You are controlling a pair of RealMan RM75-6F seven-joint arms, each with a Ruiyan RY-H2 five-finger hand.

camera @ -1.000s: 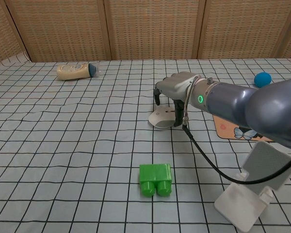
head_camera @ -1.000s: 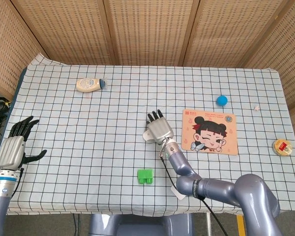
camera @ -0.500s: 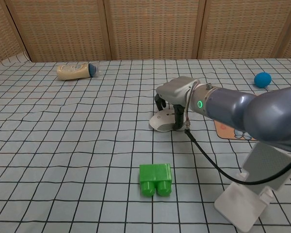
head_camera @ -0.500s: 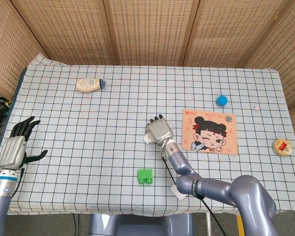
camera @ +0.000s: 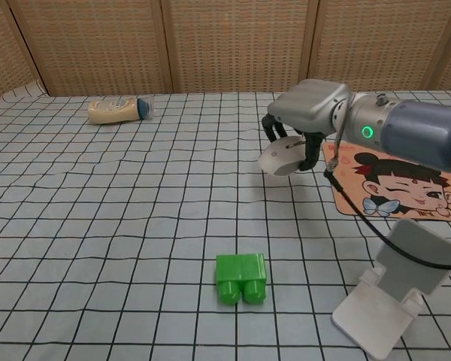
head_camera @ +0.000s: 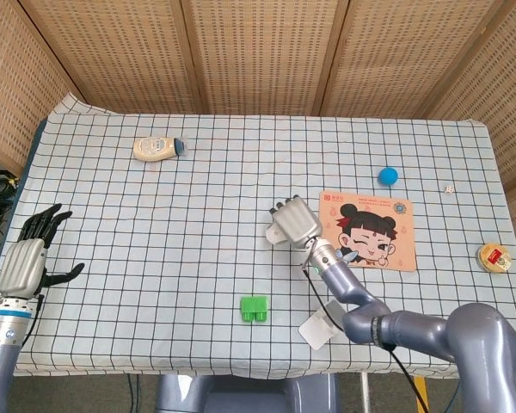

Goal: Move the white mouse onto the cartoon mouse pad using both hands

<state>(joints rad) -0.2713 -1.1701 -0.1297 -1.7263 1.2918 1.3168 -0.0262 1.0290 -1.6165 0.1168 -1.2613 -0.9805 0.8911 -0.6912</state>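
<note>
My right hand (head_camera: 295, 222) (camera: 310, 109) grips the white mouse (camera: 283, 158) from above and holds it lifted off the checked tablecloth, just left of the cartoon mouse pad (head_camera: 367, 231) (camera: 395, 187). In the head view the mouse (head_camera: 276, 234) peeks out under the hand's left side. The pad lies flat with a winking girl printed on it. My left hand (head_camera: 26, 255) hangs open at the table's far left edge, holding nothing, and is outside the chest view.
A green block (head_camera: 254, 308) (camera: 240, 277) lies near the front middle. A cream bottle (head_camera: 157, 148) (camera: 119, 110) lies at the back left. A blue ball (head_camera: 388, 176) sits behind the pad, a small round tin (head_camera: 494, 257) at the right edge.
My right hand closed on the mouse, lifted it off the cloth and carried it right toward the pad. The left hand stayed put.
</note>
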